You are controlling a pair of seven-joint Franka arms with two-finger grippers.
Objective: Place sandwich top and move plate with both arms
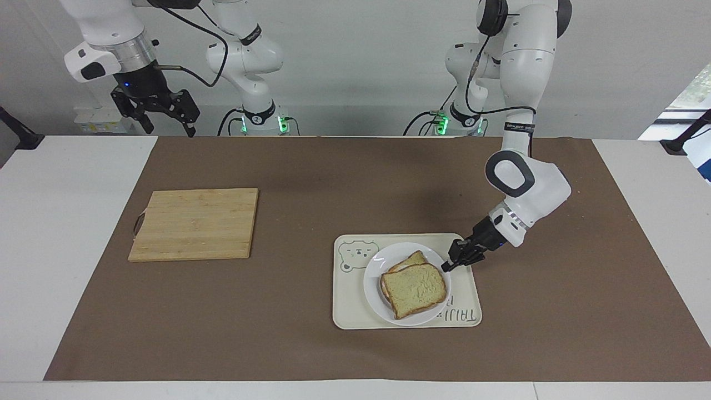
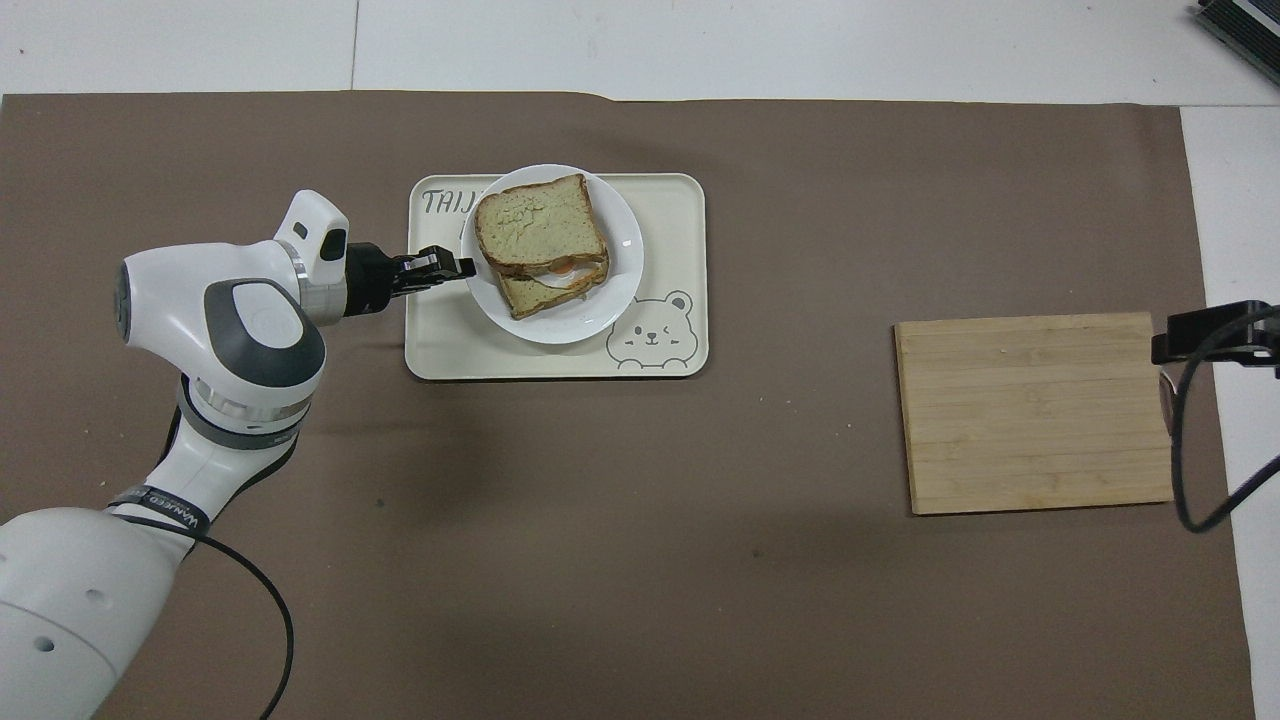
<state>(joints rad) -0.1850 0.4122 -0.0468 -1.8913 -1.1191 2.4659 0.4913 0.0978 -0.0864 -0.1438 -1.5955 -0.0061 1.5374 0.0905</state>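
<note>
A wooden cutting board (image 1: 195, 224) lies toward the right arm's end. The cream tray (image 1: 355, 314), lettered "TAIJI BEAR", carries the plate (image 1: 373, 289), whose rim the left gripper (image 1: 447, 266) pinches. The sandwich top (image 1: 414, 288) caps the sandwich. The right gripper (image 1: 165, 115) waits raised, jaws spread.

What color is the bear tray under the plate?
The tray is cream with a grey bear drawing, clearest in the overhead view.

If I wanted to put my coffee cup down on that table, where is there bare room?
The brown mat lies bare between the wooden cutting board and the cream bear tray, and also nearer the robots than both. The tray is crowded: the round white plate with the sandwich top fills it, gripped at its rim by the left gripper.
</note>
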